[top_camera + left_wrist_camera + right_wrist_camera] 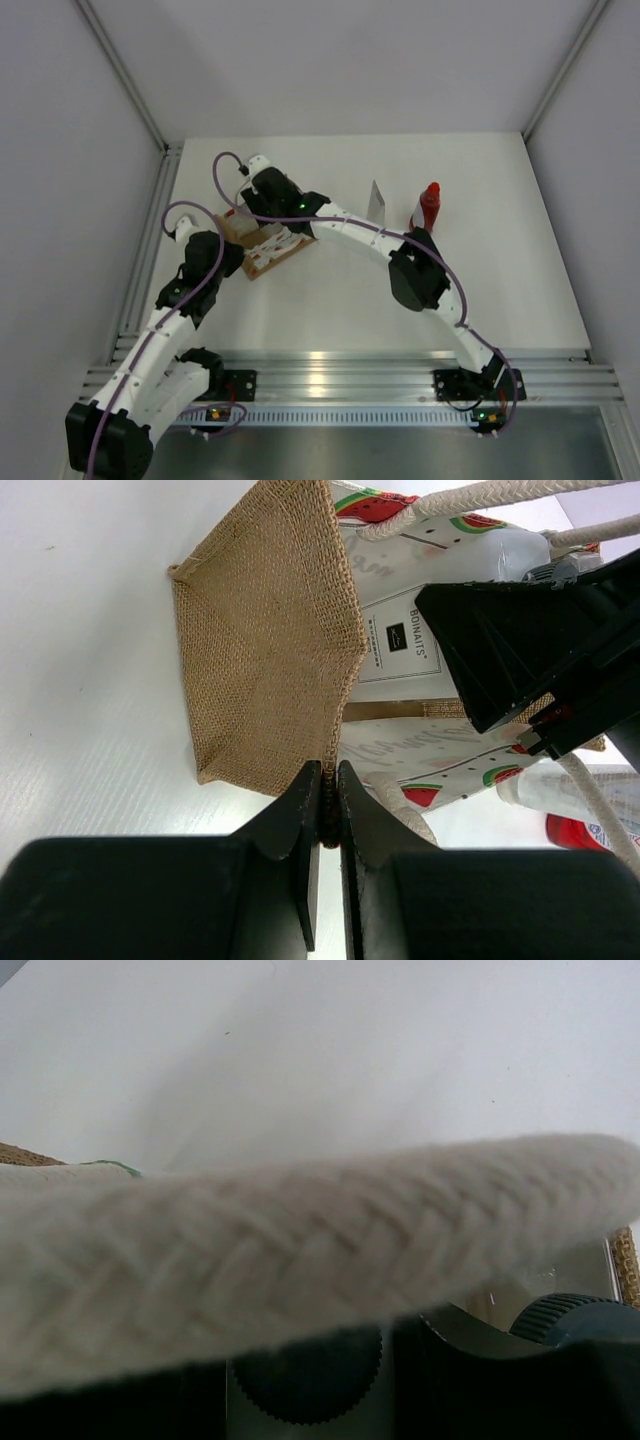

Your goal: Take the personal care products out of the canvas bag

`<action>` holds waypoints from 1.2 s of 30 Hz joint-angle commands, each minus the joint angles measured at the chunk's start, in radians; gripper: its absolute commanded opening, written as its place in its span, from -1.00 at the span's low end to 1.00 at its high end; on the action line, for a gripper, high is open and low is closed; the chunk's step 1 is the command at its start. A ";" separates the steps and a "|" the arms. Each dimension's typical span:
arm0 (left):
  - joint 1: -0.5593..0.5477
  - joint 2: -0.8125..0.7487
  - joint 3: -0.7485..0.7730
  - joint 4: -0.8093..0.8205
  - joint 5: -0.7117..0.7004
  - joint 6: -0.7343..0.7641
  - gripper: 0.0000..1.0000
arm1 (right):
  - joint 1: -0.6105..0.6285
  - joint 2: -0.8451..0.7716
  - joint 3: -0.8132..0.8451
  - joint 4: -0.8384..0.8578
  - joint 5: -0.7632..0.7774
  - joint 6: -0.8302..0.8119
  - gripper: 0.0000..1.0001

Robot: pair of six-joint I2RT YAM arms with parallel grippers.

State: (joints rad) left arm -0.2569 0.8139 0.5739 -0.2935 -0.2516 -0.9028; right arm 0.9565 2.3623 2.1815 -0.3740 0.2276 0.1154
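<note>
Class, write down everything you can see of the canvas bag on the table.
The canvas bag is small and boxy, of coarse tan woven fabric, with white panels printed with red-and-green watermelon slices and white braided rope handles. It stands upright on the white table. The left claw is shut on its tan edge; the right claw is by its handles. A white labelled bottle shows between its panels.
</note>
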 commanded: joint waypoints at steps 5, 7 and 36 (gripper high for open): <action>0.004 -0.018 -0.009 0.014 -0.014 0.010 -1.00 | 0.025 -0.171 -0.115 0.174 -0.051 0.033 -1.00; 0.002 -0.019 -0.012 0.016 -0.012 0.008 -1.00 | 0.024 -0.193 -0.132 0.191 -0.068 0.044 -1.00; 0.002 -0.028 -0.026 0.014 -0.025 -0.008 -1.00 | 0.071 -0.432 -0.143 0.124 -0.030 -0.023 -1.00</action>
State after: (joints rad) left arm -0.2569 0.7998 0.5621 -0.2920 -0.2554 -0.9077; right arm 1.0119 2.0808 1.9747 -0.3393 0.1547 0.1043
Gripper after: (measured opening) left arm 0.132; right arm 0.481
